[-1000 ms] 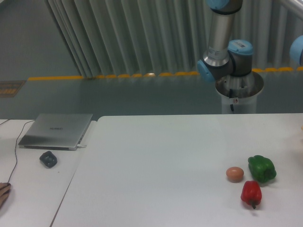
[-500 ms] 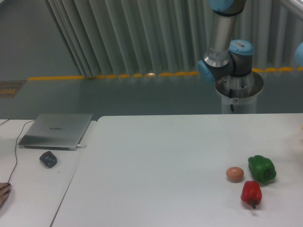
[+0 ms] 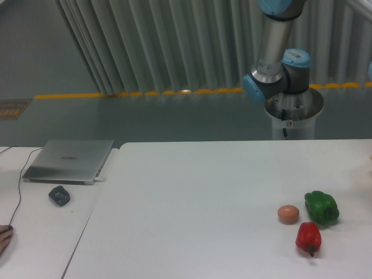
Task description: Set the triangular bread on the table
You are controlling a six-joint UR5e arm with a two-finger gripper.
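The white table (image 3: 203, 192) fills the lower right of the camera view. A thin pale tan sliver at the frame's right border (image 3: 370, 157) may be the triangular bread; too little of it shows to tell. The arm's base (image 3: 293, 116), a grey-and-blue joint (image 3: 276, 78), the long silver upper link and another blue joint show behind the table's far edge. The arm runs up out of the top of the frame. The gripper is out of view.
A brownish-orange egg (image 3: 288, 214), a green pepper (image 3: 321, 207) and a red pepper (image 3: 308, 237) lie close together at the table's right front. On the side desk at left are a closed grey laptop (image 3: 70, 160) and a dark mouse (image 3: 59, 195).
The arm's upper link and blue joint have shifted slightly to the right. The blue joint at the right border has almost left the frame. The objects on the table have not moved.
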